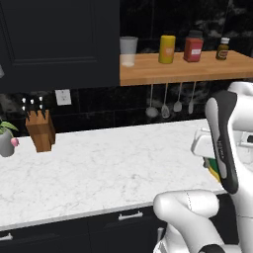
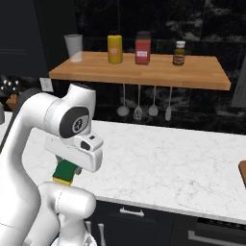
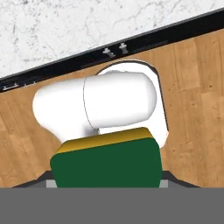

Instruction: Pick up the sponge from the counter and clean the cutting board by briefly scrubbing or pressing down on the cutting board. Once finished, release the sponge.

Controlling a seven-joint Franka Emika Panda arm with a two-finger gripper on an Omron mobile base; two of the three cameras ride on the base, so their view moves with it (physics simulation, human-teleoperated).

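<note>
Sponge (image 3: pixel 105 164) apparently in claw (image 3: pixel 105 181); glass (image 1: pixel 128 51) contents unclear.

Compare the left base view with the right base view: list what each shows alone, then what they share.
Left base view alone: the whole wooden knife block and a small potted plant.
Right base view alone: a brown edge of the cutting board at the far right of the counter.
Both: the sponge held in the end effector, off the counter, the wooden shelf with cup and jars, and hanging utensils.
</note>
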